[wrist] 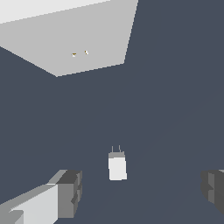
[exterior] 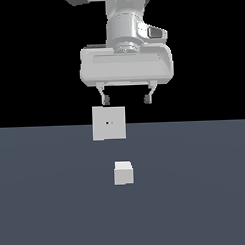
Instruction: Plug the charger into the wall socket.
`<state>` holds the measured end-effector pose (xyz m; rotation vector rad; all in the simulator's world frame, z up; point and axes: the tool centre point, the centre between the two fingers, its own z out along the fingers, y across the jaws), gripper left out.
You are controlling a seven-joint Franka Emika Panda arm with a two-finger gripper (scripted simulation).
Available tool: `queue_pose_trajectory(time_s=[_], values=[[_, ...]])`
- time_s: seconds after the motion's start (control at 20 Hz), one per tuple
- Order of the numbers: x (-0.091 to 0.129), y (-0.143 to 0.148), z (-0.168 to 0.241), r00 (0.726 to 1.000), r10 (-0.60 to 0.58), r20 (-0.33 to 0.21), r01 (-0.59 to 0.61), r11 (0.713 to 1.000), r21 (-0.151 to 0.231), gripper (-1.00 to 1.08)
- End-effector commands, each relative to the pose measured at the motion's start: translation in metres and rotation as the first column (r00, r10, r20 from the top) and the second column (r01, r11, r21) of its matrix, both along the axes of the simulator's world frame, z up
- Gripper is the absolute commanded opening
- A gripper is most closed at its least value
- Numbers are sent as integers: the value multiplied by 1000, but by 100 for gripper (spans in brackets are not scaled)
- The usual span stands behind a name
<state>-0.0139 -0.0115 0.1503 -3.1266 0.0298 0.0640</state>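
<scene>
Dark slate floor [exterior: 47,197] under a black backdrop. Gripper [exterior: 126,100] hangs above the floor with its fingers [exterior: 105,99] spread wide and nothing between them; in the wrist view both fingertips [wrist: 70,192] flank the charger on the floor below. Charger [exterior: 123,173], a small white cube, rests on the floor below the gripper, untouched, with two thin prongs visible in the wrist view [wrist: 117,166]. Wall socket [exterior: 109,123], an upright square plate, stands beyond the charger, apart from it.
</scene>
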Motion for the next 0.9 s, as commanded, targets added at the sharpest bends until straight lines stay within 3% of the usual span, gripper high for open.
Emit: queue_pose_trajectory(time_s=[0.0, 0.4, 0.85], values=[[0, 0, 0, 1000, 0, 0, 0, 1000, 0, 100], [-4, 1, -4, 1000, 4, 19, -4, 1000, 0, 100], [-17, 3, -17, 996, 17, 86, -17, 1000, -2, 100]])
